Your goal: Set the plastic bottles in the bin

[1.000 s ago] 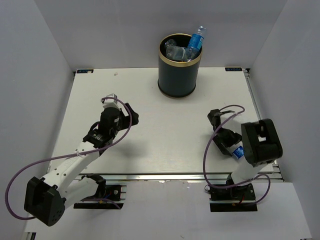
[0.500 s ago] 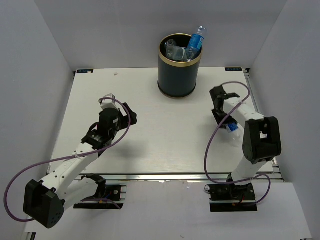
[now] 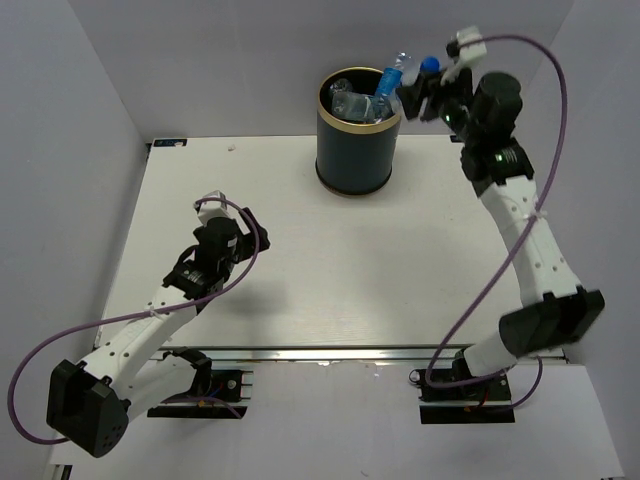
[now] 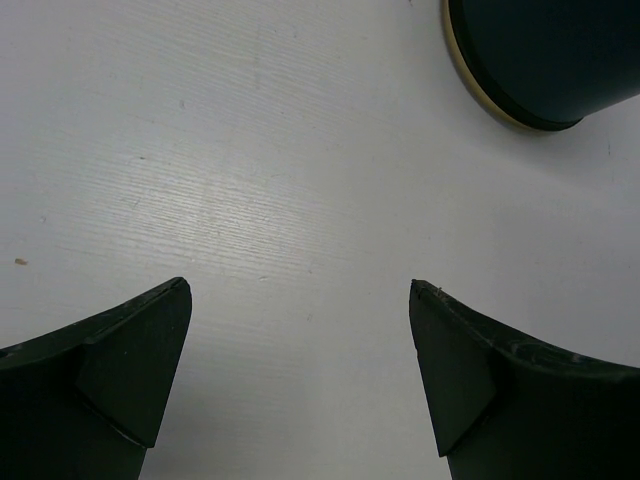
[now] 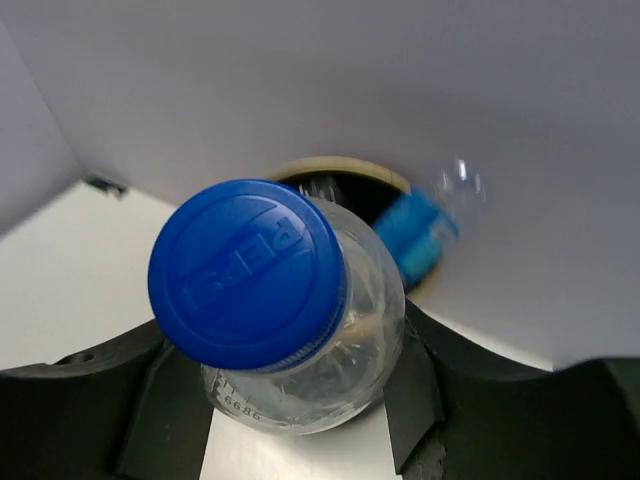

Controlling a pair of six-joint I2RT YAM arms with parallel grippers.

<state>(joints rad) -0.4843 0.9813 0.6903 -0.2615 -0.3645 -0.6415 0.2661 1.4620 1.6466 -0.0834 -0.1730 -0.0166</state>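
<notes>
Status, right arm: you have the right gripper [image 3: 422, 85] raised high beside the right side of the bin [image 3: 355, 150]. Its jaws are partly closed and clamped around a clear bottle [image 5: 300, 375], whose blue cap [image 5: 247, 272] faces the wrist camera. The held bottle is close to the gold rim, above it; you cannot tell whether it is over the opening. The bin stands upright at the far middle of the table [image 3: 330, 270]. A blue-labelled bottle [image 3: 392, 82] leans out of its top on the right, with other clear bottles [image 3: 345, 100] beside it. Left gripper [image 4: 300, 288] — jaws spread wide, nothing between them, well above the tabletop, well apart from the bin.
</notes>
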